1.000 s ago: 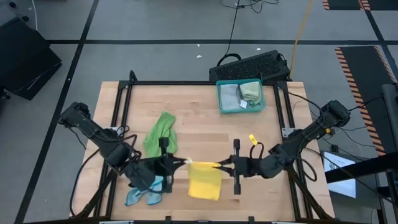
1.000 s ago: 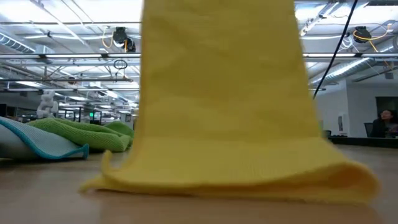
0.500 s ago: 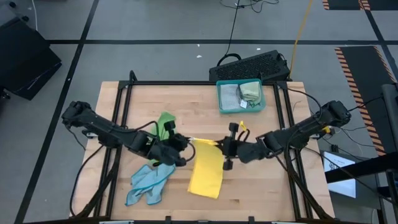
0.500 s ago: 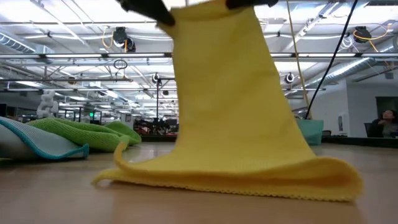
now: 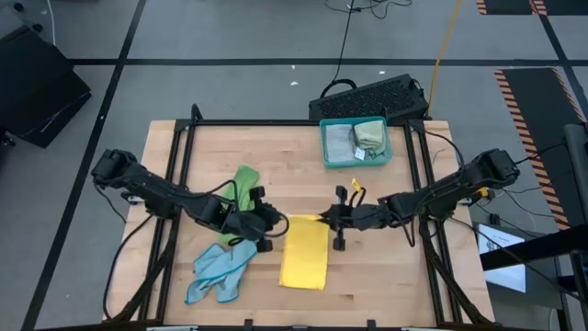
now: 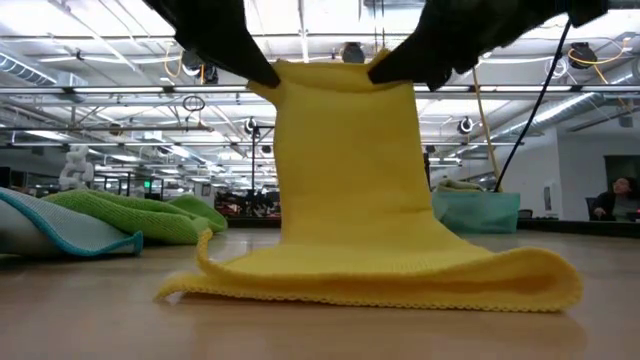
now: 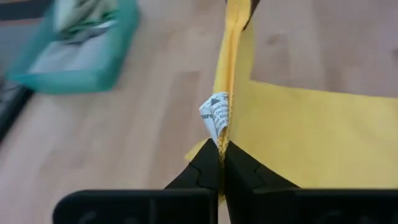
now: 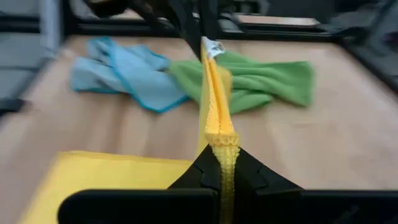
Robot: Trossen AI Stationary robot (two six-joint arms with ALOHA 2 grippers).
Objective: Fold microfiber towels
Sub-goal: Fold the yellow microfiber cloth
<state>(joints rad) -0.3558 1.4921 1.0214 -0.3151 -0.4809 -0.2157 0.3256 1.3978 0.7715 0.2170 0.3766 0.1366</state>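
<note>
On the left of the wooden surface, a crumpled light blue towel lies near the front edge, with a bright green towel bunched just behind it. The left gripper is raised beside them, its fingers clenched on one upper corner of the yellow towel; its own wrist view shows what the overhead view cannot, a small white printed tag at that pinched corner. The yellow towel lies at the middle front of the surface, its far edge lifted between the two arms. Only the low view shows how: the cloth rises upright as a smooth sheet from a flat part resting on the surface, one bottom corner curled up. The right gripper meets the other upper corner, fingers clamped on the stitched hem, seen up close from the right wrist as a taut yellow ridge running toward the other arm. Farther back and to the right, a teal tray holds folded cloths, grey and pale green, with a black case with a handle behind it.
</note>
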